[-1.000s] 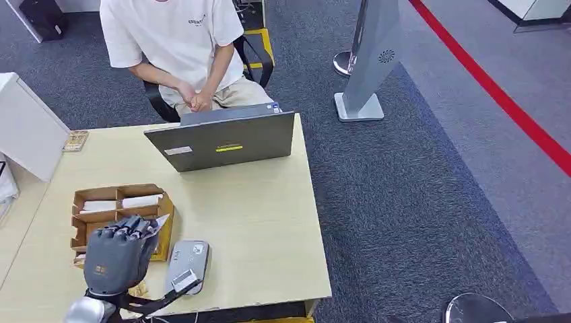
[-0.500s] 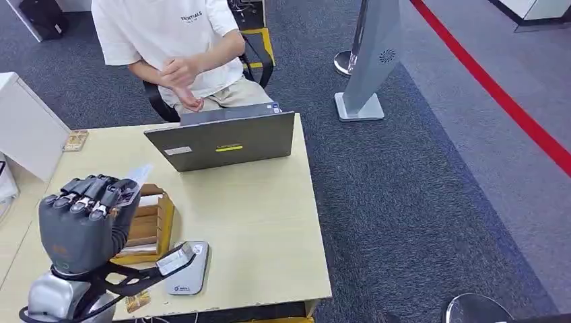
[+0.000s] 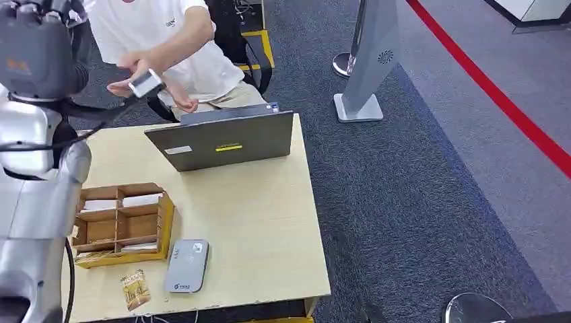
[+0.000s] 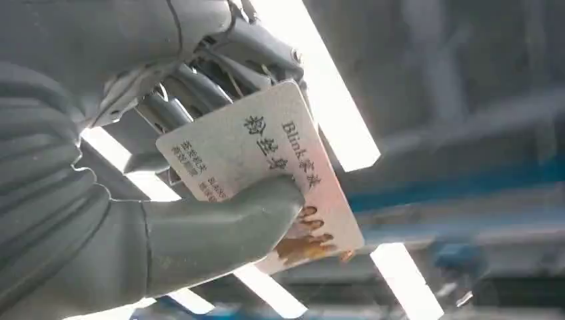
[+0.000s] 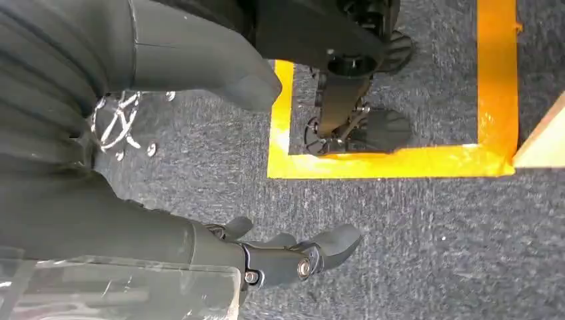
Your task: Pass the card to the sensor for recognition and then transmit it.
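1. Over the last second the left hand had climbed from low over the table's near left corner, beside the card reader, to high beyond the far left corner of the table, level with the seated person.
2. The card went up with it. In the left wrist view the thumb pressed across the card's printed face and the darker fingers backed it from behind, so the hand was gripping the card firmly, with ceiling lights behind.
3. The person's hand had left their lap and reached out toward the raised arm, palm open, near the robot's hand but not visibly touching the card.
4. The card reader lay flat near the table's front edge, just beside the cardboard organiser. A small packet lay next to the reader, and the laptop stood at the far edge.
5. Judged from this, the sensing step was likely over and the handover was in progress, the card not yet released.
6. The right hand hung over the carpet, fingers loosely apart and holding nothing.
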Tool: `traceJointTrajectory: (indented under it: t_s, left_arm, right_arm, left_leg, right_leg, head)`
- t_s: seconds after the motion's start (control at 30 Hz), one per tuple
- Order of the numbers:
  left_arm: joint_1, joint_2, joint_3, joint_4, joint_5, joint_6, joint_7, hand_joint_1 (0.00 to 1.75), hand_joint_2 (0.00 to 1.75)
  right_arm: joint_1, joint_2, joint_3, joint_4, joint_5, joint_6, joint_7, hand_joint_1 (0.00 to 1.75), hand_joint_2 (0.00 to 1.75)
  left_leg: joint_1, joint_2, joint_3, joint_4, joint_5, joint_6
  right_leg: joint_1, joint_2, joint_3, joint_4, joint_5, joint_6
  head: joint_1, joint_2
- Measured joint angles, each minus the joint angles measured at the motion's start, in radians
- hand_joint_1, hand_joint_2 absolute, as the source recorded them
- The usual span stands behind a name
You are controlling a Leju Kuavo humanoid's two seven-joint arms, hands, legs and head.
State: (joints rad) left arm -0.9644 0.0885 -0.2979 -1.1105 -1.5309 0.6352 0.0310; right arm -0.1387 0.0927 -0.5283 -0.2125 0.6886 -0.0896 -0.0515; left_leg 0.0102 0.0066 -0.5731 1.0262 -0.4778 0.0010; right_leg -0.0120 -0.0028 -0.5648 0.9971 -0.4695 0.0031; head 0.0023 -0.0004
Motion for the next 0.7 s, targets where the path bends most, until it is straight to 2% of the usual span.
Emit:
traceJointTrajectory:
  t_s: [0.07, 0.1, 0.23, 0.3, 0.33, 0.6, 0.63, 0.7]
  left_arm:
    - [-0.09, -0.007, -0.011, 0.171, -0.002, 0.01, 0.037, 1.75, 1.75]
    - [-0.115, -0.007, -0.021, 0.219, -0.002, 0.011, 0.047, 1.75, 1.75]
    - [-0.121, -0.007, -0.023, 0.23, -0.002, 0.011, 0.049, 1.75, 1.75]
    - [-0.161, -0.009, -0.044, 0.322, -0.003, 0.013, 0.062, 1.75, 1.75]
    - [-0.205, -0.015, -0.065, 0.432, -0.003, 0.013, 0.077, 1.75, 1.75]
    - [-0.231, -0.018, -0.088, 0.563, -0.003, 0.018, 0.091, 1.75, 1.75]
    - [-0.23, -0.018, -0.088, 0.57, -0.003, 0.02, 0.091, 0.0, 1.75]
    - [-0.229, -0.013, -0.088, 0.583, -0.002, 0.025, 0.091, 0.0, 1.75]
  right_arm:
    - [-0.003, 0.004, 0.009, 0.0, 0.012, 0.004, 0.01, 0.0, 1.75]
    - [-0.002, 0.005, 0.011, 0.0, 0.016, 0.006, 0.01, 0.0, 1.75]
    - [-0.002, 0.005, 0.013, 0.0, 0.017, 0.006, 0.01, 0.0, 1.75]
    - [-0.002, 0.008, 0.021, 0.0, 0.02, 0.008, 0.013, 0.0, 1.75]
    - [-0.002, 0.011, 0.025, 0.0, 0.023, 0.01, 0.019, 0.0, 1.75]
    - [0.0, 0.018, 0.034, 0.002, 0.03, 0.011, 0.019, 0.0, 1.75]
    - [0.0, 0.018, 0.034, 0.002, 0.03, 0.012, 0.019, 0.0, 1.75]
    - [0.0, 0.018, 0.036, 0.002, 0.034, 0.012, 0.02, 0.0, 1.75]
  left_leg:
    - [0.0, 0.001, 0.0, 0.0, 0.0, 0.0]
    - [0.0, 0.0, 0.0, 0.0, 0.0, 0.0]
    - [0.0, 0.0, 0.0, 0.0, 0.0, 0.0]
    - [0.0, 0.0, -0.001, 0.0, 0.0, 0.0]
    - [0.0, 0.0, -0.001, 0.0, 0.0, 0.0]
    - [0.0, 0.0, -0.002, 0.0, 0.0, 0.0]
    - [0.0, 0.0, -0.003, 0.0, 0.0, 0.0]
    - [0.0, -0.001, -0.004, 0.0, 0.0, 0.0]
  right_leg:
    - [0.0, 0.001, 0.0, 0.0, 0.0, 0.0]
    - [0.0, 0.001, 0.0, 0.0, 0.0, 0.0]
    - [0.0, 0.001, 0.0, 0.0, 0.0, 0.0]
    - [0.0, 0.001, -0.001, 0.0, 0.0, 0.0]
    - [0.0, 0.001, -0.001, 0.0, 0.0, 0.0]
    - [0.0, 0.001, -0.002, 0.0, 0.0, 0.0]
    - [0.0, 0.001, -0.002, 0.0, 0.0, 0.0]
    - [0.0, 0.0, -0.003, 0.0, 0.0, 0.0]
  head:
    - [0.0, 0.0]
    - [0.0, 0.0]
    - [0.0, 0.0]
    - [0.0, 0.0]
    - [0.0, 0.0]
    - [0.0, 0.0]
    - [0.0, 0.0]
    - [0.0, 0.0]
